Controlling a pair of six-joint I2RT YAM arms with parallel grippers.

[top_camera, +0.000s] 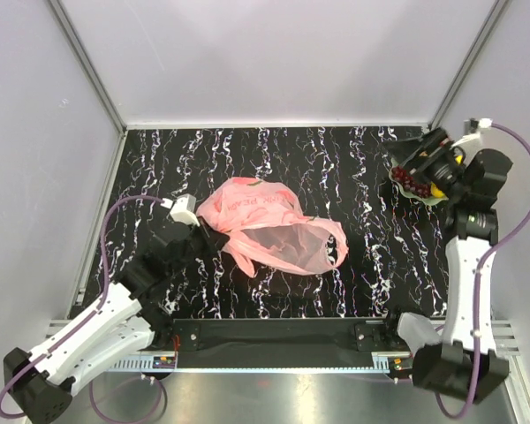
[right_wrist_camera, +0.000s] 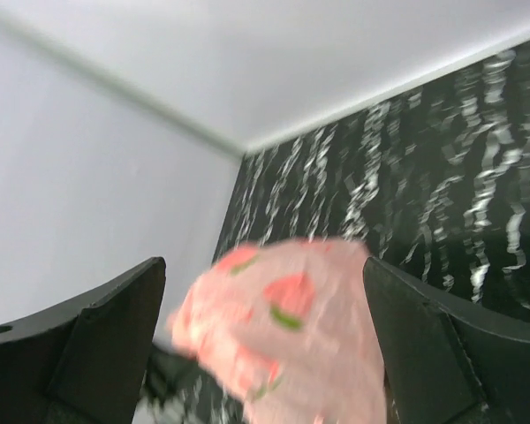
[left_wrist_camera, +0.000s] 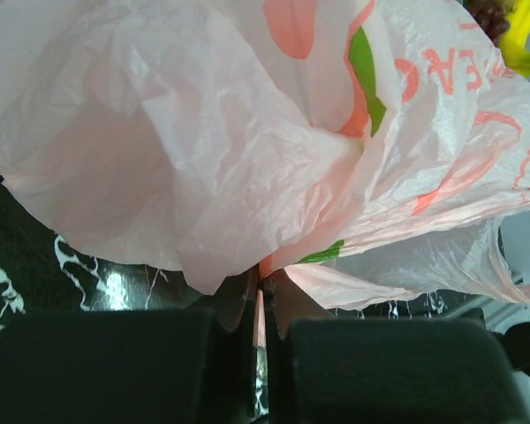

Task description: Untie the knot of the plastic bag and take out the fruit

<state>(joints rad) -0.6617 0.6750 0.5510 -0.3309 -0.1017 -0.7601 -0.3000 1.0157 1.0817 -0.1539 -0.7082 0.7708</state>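
Your left gripper (left_wrist_camera: 261, 296) is clamped shut on an edge of the thin crinkled pink plastic bag (top_camera: 265, 225), which lies crumpled mid-way across the black marbled surface (top_camera: 362, 265). Your right gripper (top_camera: 413, 170) is spread wide at the far-right corner, high above the table on the side of the dark red grapes (top_camera: 411, 181) & a yellow banana (top_camera: 437, 187) on the wavy green plate (top_camera: 431, 200), well apart from the bag.

A black tabletop (top_camera: 336, 159) veined with white marbling fills the floor of a pale grey enclosure, its back wall (top_camera: 274, 53) bare. Aluminium frame posts (top_camera: 88, 66) run up the two rear corners. A wavy green plate (top_camera: 431, 200) sits at the far right, close to the side wall. A black mounting bar (top_camera: 274, 334) lines the near edge.
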